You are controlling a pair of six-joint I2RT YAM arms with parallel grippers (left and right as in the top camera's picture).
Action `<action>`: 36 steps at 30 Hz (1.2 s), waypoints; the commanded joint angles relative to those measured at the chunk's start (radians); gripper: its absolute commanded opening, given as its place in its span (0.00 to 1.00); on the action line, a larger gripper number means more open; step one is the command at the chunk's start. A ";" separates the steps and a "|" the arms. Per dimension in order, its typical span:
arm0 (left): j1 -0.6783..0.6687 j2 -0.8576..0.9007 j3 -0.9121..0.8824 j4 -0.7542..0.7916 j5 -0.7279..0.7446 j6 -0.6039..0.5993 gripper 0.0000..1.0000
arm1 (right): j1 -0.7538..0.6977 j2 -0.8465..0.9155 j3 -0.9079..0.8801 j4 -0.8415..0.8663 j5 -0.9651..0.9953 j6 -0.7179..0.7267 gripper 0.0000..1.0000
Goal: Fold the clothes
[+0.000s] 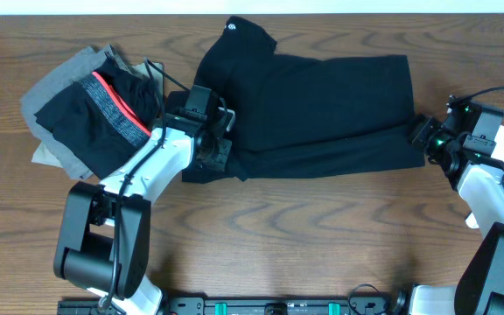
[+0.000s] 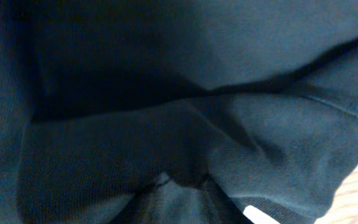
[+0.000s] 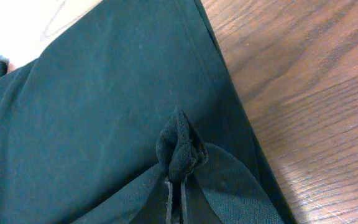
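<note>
My right gripper (image 3: 176, 190) is clamped on a bunch of the black T-shirt (image 1: 322, 105) at its right edge. My left gripper (image 1: 217, 150) is buried in the opposite end, and its jaws are nearly shut. The shirt lies between them, looking half-folded. The other clothes (image 1: 86, 114), stacked on my left, seem folded.

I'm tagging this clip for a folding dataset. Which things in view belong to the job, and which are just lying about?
Job: large black short-sleeved T-shirt; right pincer, shut on its edge; left pincer, at its other end; stack of grey, black and red-banded garments, seemingly folded.
Lying about: brown wooden table only.
</note>
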 commanded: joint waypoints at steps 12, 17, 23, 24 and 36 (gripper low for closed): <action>0.003 0.002 0.086 0.012 0.013 -0.014 0.06 | 0.010 0.006 0.015 -0.001 0.000 0.012 0.01; 0.003 0.002 0.127 0.034 0.013 -0.013 0.06 | 0.010 0.006 0.015 0.000 0.000 0.012 0.01; 0.003 0.024 0.127 0.083 0.012 -0.010 0.17 | 0.010 0.006 0.015 0.000 0.000 0.012 0.01; 0.003 0.031 0.127 0.087 0.011 -0.010 0.24 | 0.010 0.006 0.015 0.000 0.000 0.012 0.01; -0.014 0.037 0.125 -0.011 0.102 -0.013 0.50 | 0.010 0.006 0.015 -0.001 -0.001 0.012 0.01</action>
